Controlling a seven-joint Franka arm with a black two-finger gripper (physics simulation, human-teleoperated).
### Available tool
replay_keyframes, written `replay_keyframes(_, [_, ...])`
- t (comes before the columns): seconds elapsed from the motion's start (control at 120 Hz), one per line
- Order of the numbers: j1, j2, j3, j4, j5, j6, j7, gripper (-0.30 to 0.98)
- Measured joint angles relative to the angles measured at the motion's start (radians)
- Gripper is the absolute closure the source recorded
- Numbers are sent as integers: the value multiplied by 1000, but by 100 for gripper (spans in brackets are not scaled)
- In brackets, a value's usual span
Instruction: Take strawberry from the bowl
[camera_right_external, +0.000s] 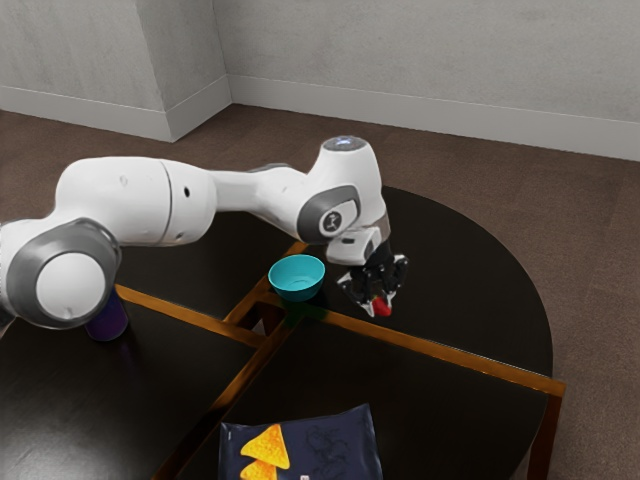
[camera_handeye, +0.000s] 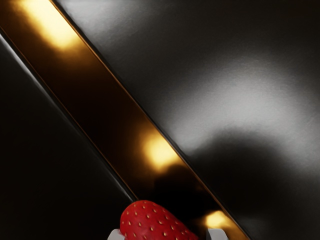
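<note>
On my wrist view the strawberry (camera_handeye: 152, 222) looks vivid red and slightly glossy, with a smoothly rounded end and pale, golden seeds set in little dimples all over its skin. I have it pinched between the two fingertips of my gripper (camera_right_external: 380, 304), out over the dark round table (camera_right_external: 470, 290), to the exterior view's right of the turquoise bowl (camera_right_external: 297, 281) and well apart from it. The chip bag (camera_right_external: 335, 445) lies at the near side of the scene, and a dark purple object (camera_right_external: 108, 320) stands over on the exterior view's left.
</note>
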Motion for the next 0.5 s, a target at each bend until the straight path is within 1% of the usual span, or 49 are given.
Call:
replay_keyframes(0.133, [-1, 8, -1, 0, 7, -8, -24, 36])
replay_keyframes(0.2, [0, 8, -1, 0, 9, -12, -35, 26])
replay_keyframes(0.267, [6, -4, -2, -8, 5, -14, -47, 19])
replay_keyframes(0.3, [30, -75, 1, -89, -14, -15, -71, 16])
replay_keyframes(0.333, [58, -232, 23, -241, -38, -29, -112, 14])
replay_keyframes(0.375, [76, -446, 76, -344, -90, -98, -173, 11])
replay_keyframes(0.4, [95, -560, 106, -367, -119, -150, -211, 10])
replay_keyframes(0.425, [119, -644, 126, -358, -140, -203, -249, 9])
replay_keyframes(0.458, [135, -721, 154, -341, -156, -264, -300, 8])
replay_keyframes(0.5, [131, -779, 202, -328, -171, -329, -360, 6])
